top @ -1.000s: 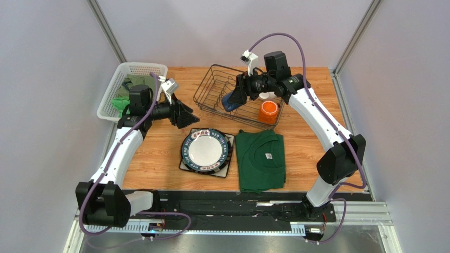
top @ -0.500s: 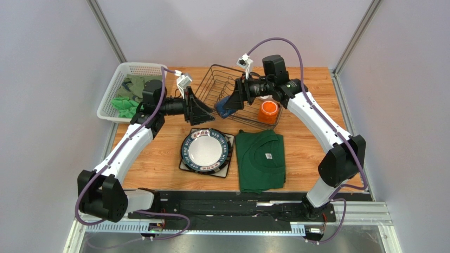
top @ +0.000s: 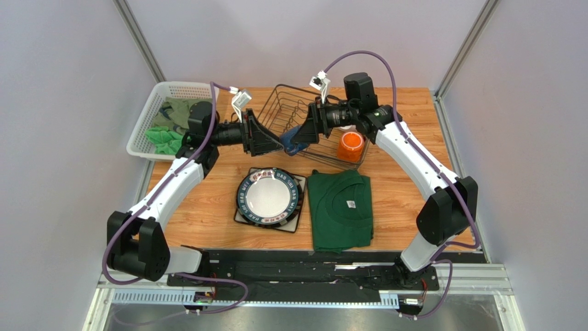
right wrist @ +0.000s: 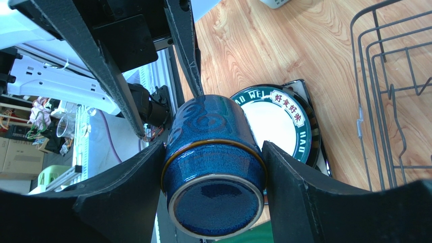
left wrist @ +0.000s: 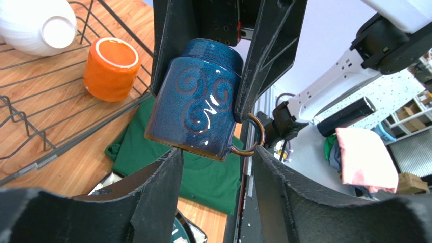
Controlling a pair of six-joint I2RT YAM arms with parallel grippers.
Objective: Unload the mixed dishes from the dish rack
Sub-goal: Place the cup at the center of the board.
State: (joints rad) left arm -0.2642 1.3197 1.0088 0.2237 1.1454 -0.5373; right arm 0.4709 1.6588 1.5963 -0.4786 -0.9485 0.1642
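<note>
My right gripper is shut on the dark blue mug and holds it in the air over the dish rack's near-left corner. My left gripper is open. Its fingertips stand on either side of the mug's open end. The orange mug and the white bowl lie in the rack. A round dark-rimmed plate lies on a square plate on the table.
A green shirt lies to the right of the plates. A white perforated basket holding green cloths stands at the back left. The rack's wires are to the right of the mug in the right wrist view.
My left arm has swung right until its open fingers reach the mug. My right gripper has carried the mug slightly left, over the rack.
</note>
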